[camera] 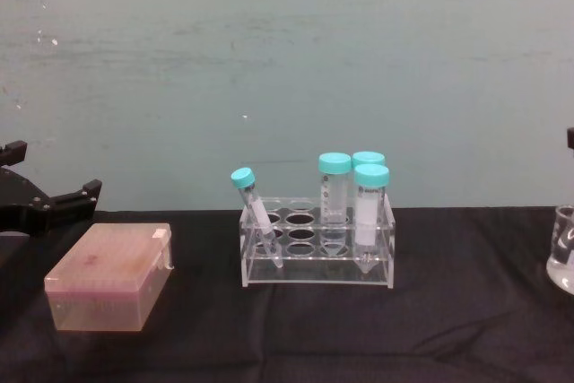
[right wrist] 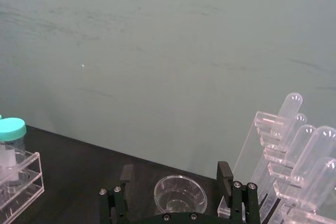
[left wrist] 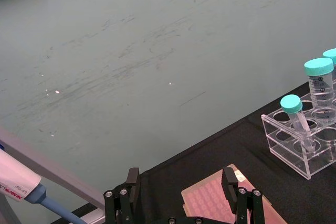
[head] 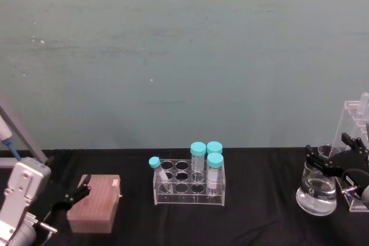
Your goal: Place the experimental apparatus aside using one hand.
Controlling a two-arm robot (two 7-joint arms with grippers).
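Right gripper [head: 330, 158] spread wide around conical flask [head: 316, 191], beside tall tube rack [head: 356, 122] near tabletop [head: 259, 200] edge. Left of flask: bare cloth, small rack [head: 189, 184] with four capped tubes. Left gripper [head: 78, 191] released.

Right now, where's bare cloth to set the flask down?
Free: black cloth between the clear acrylic tube rack and the glass conical flask, and between the rack and the pink tip box. Crowded: right edge, where the right pincer straddles the flask beside the tall acrylic rack.

Open black counter [head: 265, 200] is lying between the centre rack [head: 190, 184] and flask [head: 316, 191]; the tall tube rack [head: 354, 136] (just beside the flask) is blocking the right edge.
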